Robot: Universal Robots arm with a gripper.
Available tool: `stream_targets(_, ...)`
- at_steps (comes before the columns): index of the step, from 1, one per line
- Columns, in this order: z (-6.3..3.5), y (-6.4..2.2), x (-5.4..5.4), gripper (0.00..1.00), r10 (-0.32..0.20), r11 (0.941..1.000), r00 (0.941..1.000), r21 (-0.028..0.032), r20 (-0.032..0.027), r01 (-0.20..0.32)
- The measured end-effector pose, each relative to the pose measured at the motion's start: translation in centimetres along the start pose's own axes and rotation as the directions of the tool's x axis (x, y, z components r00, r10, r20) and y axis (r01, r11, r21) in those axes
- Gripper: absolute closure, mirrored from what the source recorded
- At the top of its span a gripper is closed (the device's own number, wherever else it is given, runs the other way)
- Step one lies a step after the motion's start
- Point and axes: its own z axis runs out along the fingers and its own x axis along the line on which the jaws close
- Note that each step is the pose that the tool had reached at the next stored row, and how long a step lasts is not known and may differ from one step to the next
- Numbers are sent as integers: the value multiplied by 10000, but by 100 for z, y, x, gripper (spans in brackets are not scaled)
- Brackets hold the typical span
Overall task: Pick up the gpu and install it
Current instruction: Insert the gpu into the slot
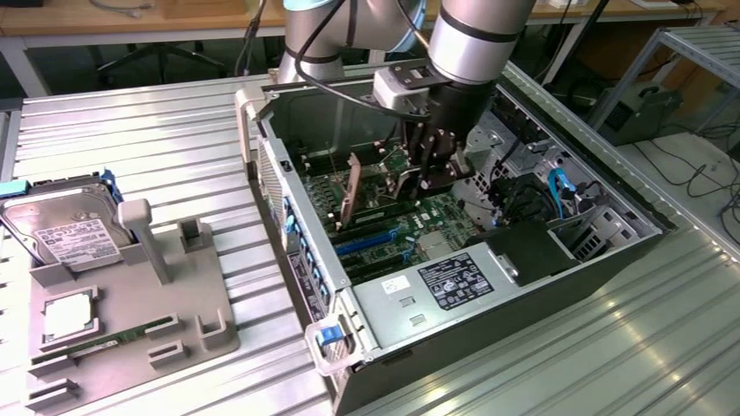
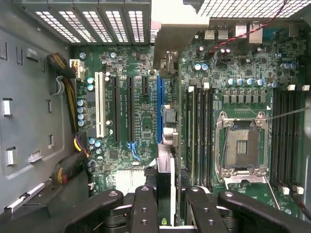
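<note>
Inside the open computer case (image 1: 303, 227), the hand (image 1: 431, 173) is clenched on the gpu (image 1: 373, 186), which it holds edge-down above the motherboard (image 2: 131, 116). The exterior view shows the card as a thin brownish board standing upright. In the wrist view it appears edge-on, a dark, narrow strip with a pale metal bracket, lined up over the blue slot (image 2: 160, 109).

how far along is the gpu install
Pickup looks done: the gripper is shut on the gpu, held edge-on inside the open case. In hand: the card hangs over the motherboard, about in line with the blue slot. Left: seating it; it isn't in the slot yet.
</note>
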Motion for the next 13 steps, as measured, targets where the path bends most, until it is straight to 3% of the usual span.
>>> stream_targets(1,17,-1,0,73,2,10000,10000,-19,2,-2)
stream_targets(2,46,-8,1,73,121,9997,9999,-197,-39,-122)
stream_targets(3,63,4,1,73,114,9998,9999,-131,-77,-115)
stream_targets(4,189,18,4,73,103,9999,9999,-83,-77,-104)
stream_targets(5,270,69,6,73,101,9999,9999,-81,-79,-102)
stream_targets(6,358,243,8,73,97,9994,9999,344,-73,-95)
stream_targets(8,400,414,70,73,91,9994,9999,343,-71,-88)
stream_targets(13,486,461,72,73,91,9994,9999,343,-56,-89)
